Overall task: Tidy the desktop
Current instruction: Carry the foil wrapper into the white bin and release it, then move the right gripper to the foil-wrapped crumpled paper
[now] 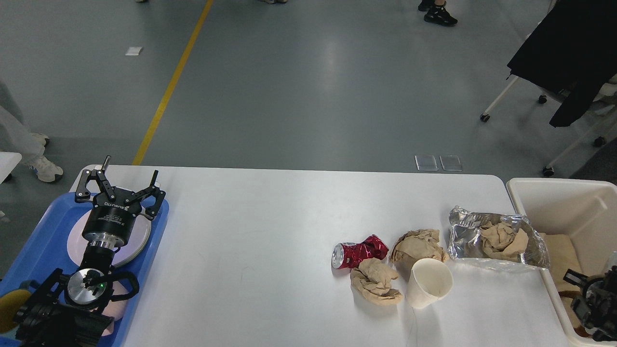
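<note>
While over blue tray (48, 226), left tool (120, 185) splayed, desktop (250, 250) littered.

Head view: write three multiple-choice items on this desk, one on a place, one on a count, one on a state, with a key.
1. Where does the left gripper hang?
A. over the blue tray
B. over the bin
C. over the cup

2. How many crushed red cans lie on the desktop?
A. three
B. one
C. none

3. How does the paper cup sit?
A. upside down
B. flattened
C. upright, mouth up

Key: 1 A, its open jaws sit above the tray's plate; 2 B, only one can shows, beside the crumpled brown paper; 3 C, its open rim and inside are visible.
</note>
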### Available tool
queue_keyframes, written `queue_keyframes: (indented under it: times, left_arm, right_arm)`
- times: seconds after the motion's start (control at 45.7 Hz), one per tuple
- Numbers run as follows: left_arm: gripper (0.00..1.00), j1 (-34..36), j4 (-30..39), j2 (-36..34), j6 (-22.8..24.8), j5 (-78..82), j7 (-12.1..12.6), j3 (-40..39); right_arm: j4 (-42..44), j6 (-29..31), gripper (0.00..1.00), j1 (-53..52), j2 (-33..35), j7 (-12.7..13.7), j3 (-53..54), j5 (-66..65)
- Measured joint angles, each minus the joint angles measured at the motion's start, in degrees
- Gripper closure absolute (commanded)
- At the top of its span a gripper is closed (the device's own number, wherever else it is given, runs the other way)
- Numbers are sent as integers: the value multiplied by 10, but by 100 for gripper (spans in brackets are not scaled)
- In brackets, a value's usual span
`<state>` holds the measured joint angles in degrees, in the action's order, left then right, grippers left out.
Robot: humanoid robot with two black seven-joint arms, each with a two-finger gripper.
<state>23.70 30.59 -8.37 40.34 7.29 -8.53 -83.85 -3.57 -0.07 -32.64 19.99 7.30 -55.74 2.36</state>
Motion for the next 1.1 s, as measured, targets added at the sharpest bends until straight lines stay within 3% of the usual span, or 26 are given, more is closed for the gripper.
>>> queue_keyframes:
  times: [0.219,0.416,0.92,1.095]
  left_arm:
    - [3,0,0,0,0,0,0,0]
    - [3,0,0,0,0,0,0,0]
    - [3,0,0,0,0,0,0,0]
    - [3,0,0,0,0,0,0,0]
  right_arm:
    - [-2,1,100,1,-12,0,0,-1]
    - [0,-3,1,1,-10,0,-1,-1]
    - [-12,-27,0,-13,-3,1,5,-1]
    - [-113,-1,0,-81,60,7,4,-3]
